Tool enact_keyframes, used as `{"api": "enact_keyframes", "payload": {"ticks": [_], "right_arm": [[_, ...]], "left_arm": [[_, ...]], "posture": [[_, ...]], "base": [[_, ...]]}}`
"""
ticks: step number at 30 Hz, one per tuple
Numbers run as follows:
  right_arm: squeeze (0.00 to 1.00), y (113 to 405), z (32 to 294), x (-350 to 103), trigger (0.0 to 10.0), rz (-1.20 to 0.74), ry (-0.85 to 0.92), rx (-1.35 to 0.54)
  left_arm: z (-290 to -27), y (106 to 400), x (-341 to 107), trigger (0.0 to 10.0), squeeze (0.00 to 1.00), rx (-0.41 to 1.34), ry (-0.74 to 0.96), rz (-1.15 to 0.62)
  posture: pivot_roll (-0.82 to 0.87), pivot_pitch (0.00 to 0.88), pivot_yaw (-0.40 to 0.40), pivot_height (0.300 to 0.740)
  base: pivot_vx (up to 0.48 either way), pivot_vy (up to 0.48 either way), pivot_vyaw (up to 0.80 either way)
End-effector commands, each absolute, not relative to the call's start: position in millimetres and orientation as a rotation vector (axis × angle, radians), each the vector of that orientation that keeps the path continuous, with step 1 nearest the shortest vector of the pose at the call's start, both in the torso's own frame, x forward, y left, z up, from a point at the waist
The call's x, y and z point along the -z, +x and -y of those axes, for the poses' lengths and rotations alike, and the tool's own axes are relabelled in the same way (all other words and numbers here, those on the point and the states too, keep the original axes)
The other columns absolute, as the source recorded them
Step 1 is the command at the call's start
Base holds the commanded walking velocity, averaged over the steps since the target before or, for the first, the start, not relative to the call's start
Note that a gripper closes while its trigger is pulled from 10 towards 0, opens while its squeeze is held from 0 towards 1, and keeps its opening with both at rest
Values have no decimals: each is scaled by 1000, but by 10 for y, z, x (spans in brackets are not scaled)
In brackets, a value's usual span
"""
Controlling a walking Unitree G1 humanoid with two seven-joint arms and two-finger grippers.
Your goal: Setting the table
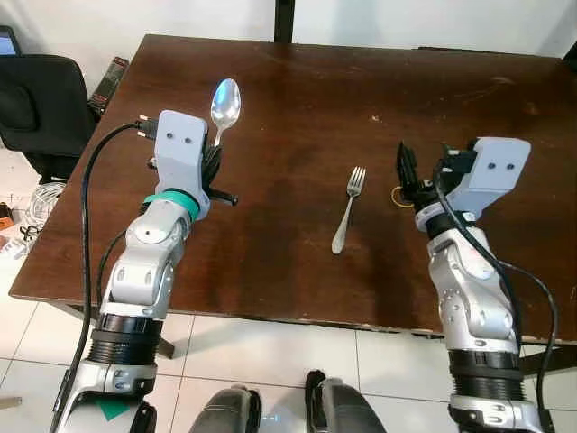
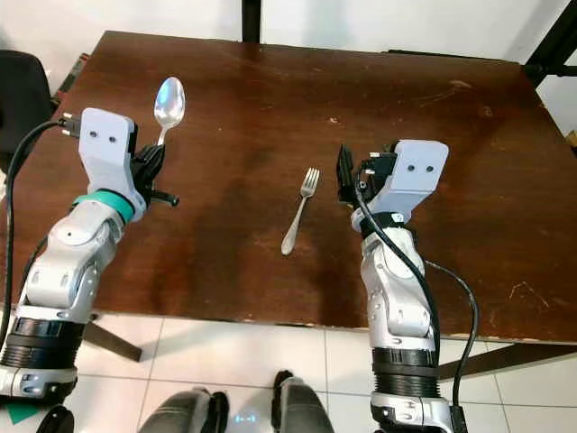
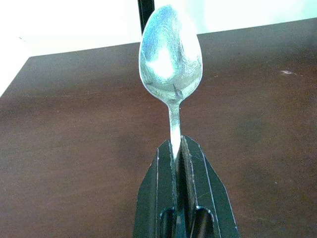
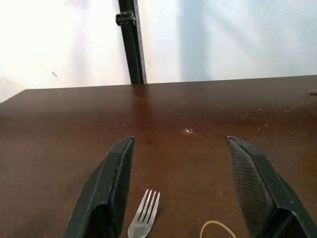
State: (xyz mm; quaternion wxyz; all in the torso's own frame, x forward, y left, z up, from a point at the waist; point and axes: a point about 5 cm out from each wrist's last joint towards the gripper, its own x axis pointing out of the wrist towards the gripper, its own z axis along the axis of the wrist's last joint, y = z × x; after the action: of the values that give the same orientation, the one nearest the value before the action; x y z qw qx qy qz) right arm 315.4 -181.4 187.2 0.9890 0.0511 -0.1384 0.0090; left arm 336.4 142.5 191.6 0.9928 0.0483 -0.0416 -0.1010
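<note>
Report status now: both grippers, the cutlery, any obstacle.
Left gripper shut on spoon, held above table. Right gripper open, empty, beside fork. Fork flat on table. Yellow rubber band by right fingers.

Fork (image 1: 347,208) lies on tabletop (image 1: 297,99) near front edge, abt mid-width, tines toward far edge. Rubber band (image 1: 399,196) just right of fork, beside right gripper (image 1: 410,171). Spoon (image 1: 224,105) up off tabletop toward left edge, in left gripper (image 1: 213,153), bowl pointing to far edge. Chair (image 1: 36,104) beyond left edge.
</note>
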Motion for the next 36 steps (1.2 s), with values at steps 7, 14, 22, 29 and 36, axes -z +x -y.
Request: {"api": "enact_keyframes", "payload": {"ticks": [7,14,22,29,36], "right_arm": [[0,3160,1839,-1807,10000,251,104,-9],[0,3162,1837,-1811,10000,252,105,-10],[0,3164,1836,-1813,10000,254,106,-10],[0,3164,1835,-1812,10000,254,107,-10],[0,3161,1838,-1806,10000,252,107,-9]], "left_arm": [[-1440,3380,-1943,10000,0,202,90,97],[-1443,3396,-1956,10000,0,202,89,105],[-1442,3399,-1964,10000,0,205,89,107],[-1435,3401,-1963,10000,0,210,86,108],[-1428,3404,-1962,10000,0,213,85,109]], "posture": [[32,46,47,740],[32,45,47,740],[31,48,48,740],[31,49,49,740],[29,52,50,740]], "base": [[-344,0,0],[-353,0,0],[-352,0,0],[-352,0,0],[-352,0,0]]}}
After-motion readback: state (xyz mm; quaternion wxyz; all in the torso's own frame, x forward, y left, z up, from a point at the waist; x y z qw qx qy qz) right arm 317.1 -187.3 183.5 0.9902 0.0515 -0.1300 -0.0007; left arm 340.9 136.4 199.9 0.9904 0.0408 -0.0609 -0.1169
